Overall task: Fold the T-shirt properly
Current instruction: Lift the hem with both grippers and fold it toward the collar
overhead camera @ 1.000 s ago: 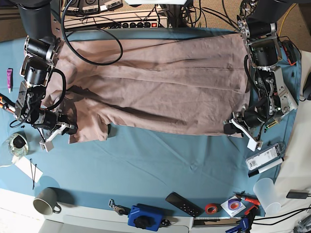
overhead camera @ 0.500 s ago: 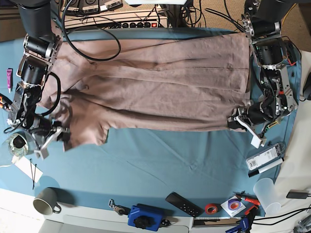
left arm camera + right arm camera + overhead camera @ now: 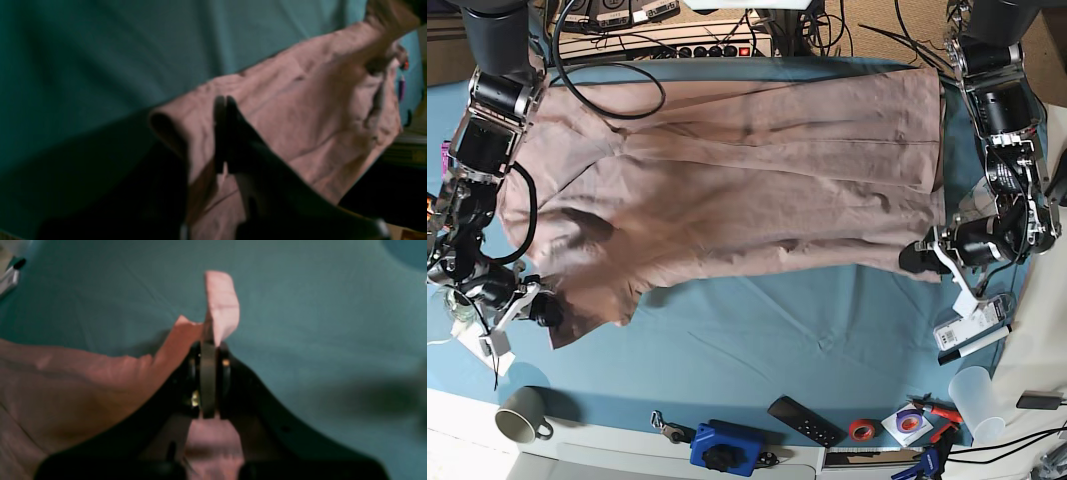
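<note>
Best to keep both corners taut and level while drawing the T-shirt out flat over the blue-covered surface, matching pace on each side so no new wrinkle or skew sets in across the spread cloth. At the shirt's left edge in the base view, right end effector pressed together, pinching a small flap of mauve fabric that sticks up past the tips. At the shirt's right edge, left end effector likewise closed tight, gripping a rolled hem fold well above the blue cover.
</note>
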Robot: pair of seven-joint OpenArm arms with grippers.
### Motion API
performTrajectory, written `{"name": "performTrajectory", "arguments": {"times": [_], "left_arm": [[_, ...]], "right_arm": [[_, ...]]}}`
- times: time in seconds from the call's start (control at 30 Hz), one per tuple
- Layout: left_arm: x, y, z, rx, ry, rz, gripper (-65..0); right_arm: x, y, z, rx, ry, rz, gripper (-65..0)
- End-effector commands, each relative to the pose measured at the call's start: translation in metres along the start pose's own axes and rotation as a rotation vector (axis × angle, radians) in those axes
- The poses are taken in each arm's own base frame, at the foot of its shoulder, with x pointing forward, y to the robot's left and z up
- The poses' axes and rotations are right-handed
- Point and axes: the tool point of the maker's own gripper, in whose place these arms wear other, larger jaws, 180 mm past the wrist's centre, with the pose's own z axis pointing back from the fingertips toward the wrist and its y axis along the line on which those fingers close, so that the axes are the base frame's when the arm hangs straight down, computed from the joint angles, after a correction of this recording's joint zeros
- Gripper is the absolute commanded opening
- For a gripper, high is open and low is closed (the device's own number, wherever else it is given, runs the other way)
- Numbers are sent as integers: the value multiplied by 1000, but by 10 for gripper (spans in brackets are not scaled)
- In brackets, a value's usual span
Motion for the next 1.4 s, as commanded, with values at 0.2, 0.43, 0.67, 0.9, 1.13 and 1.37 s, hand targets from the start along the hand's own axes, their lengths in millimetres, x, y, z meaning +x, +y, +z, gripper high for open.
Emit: {"name": "performTrajectory", "arguments": {"times": [0.2,0.43,0.67,0.9,1.13,1.37], "left_arm": [[5,-15,8,-70,8,-13,-650],[-4,-20,20,-50,20,-95,-650],[-18,-12,47,29,51,-178,-650],[-40,-10,55,23,92,-167,-650],[-52,-14,56,24,113,-174,-650],[-72,-23,61,27,143,-202,-650]], "right_arm": [[9,-8,34,-13,-99,-22,-650],[-21,-13,62,-38,-119,-70,-650],[-42,-13,80,-64,-119,-76,-650],[-63,-11,98,-79,-100,-91,-650],[-90,-8,118,-120,-62,-83,-650],[-118,1,132,-146,14,-60,-650]]}}
